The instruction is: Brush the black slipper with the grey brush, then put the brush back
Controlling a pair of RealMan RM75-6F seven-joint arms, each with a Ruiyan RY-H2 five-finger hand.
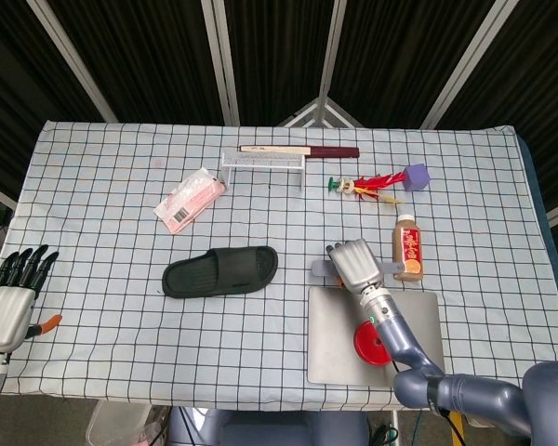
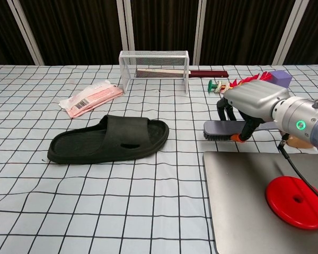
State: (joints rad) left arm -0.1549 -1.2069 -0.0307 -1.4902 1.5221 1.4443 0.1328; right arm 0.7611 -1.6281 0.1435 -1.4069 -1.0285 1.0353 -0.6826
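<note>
The black slipper [image 1: 220, 270] [image 2: 108, 138] lies sole-down on the checked cloth, left of centre. To its right, my right hand [image 1: 355, 263] [image 2: 254, 103] grips the grey brush [image 1: 320, 268] [image 2: 222, 128] from above, fingers curled round its body. The bristles face down just above the cloth, and the brush head sticks out towards the slipper with a gap between them. My left hand [image 1: 14, 297] shows only in the head view. It hangs at the table's near left edge, fingers apart and holding nothing.
A grey tray [image 1: 335, 344] [image 2: 238, 201] with a red disc [image 1: 370, 342] [image 2: 294, 202] lies just in front of the right hand. A brown bottle [image 1: 407, 248] lies to its right. A white wire rack [image 1: 263, 164] [image 2: 155, 69], a pink packet [image 1: 191, 199] [image 2: 90, 98] and a purple cube [image 1: 416, 176] sit further back.
</note>
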